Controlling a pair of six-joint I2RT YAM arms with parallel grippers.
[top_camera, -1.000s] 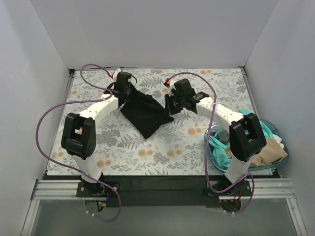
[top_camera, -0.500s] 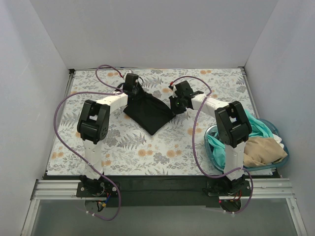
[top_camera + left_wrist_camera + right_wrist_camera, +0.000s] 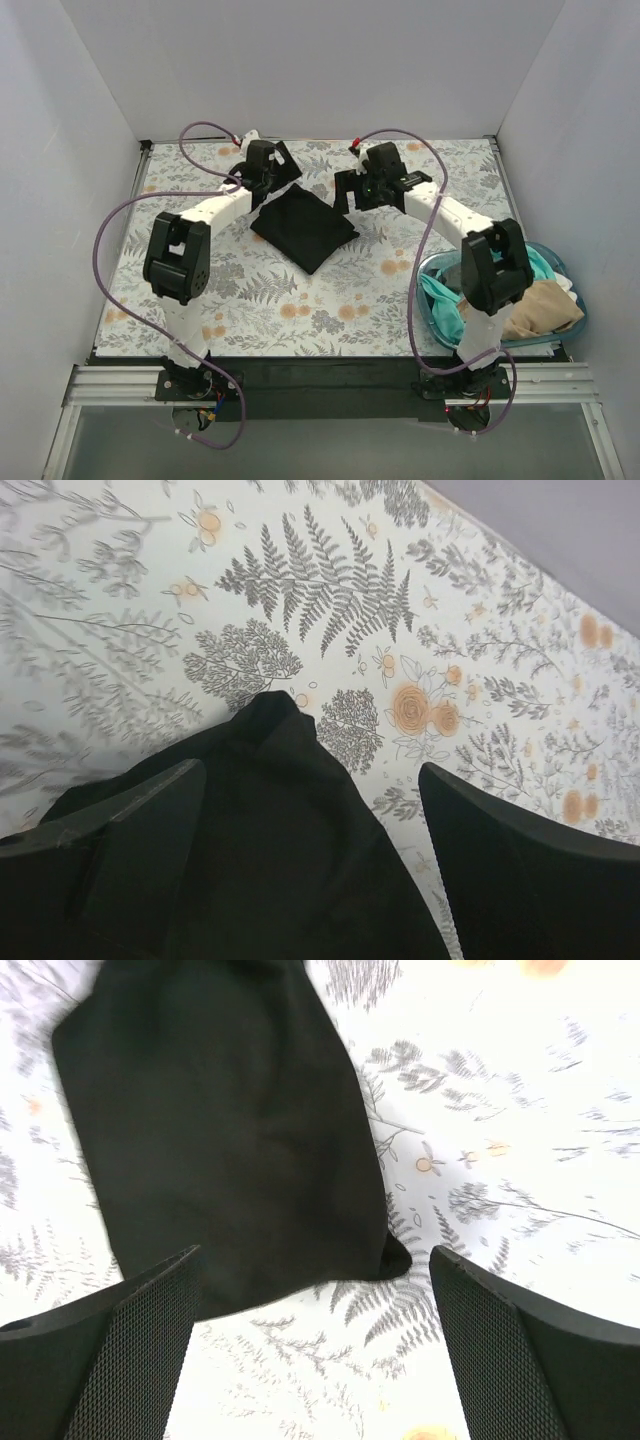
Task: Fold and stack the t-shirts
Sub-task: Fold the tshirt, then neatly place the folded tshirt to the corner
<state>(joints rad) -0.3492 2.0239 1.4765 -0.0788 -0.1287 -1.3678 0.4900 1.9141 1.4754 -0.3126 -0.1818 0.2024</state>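
A black t-shirt lies folded flat as a diamond on the flowered tabletop, in the far middle. My left gripper hovers open over its far left corner. In the left wrist view the black cloth lies below the left gripper, free of both fingers. My right gripper stands open above the far right corner. The right wrist view shows the shirt lying under the right gripper, touching neither mesh pad. A teal t-shirt, a tan one and some white cloth lie heaped in the tub.
A translucent blue tub sits at the near right beside the right arm's base. White walls close in the table on the left, back and right. Purple cables loop off both arms above the flowered cloth.
Both grippers have gone from shut to open and let go of the black t-shirt. It now lies flat in a neater diamond, and both wrists have drawn back toward the far edge.
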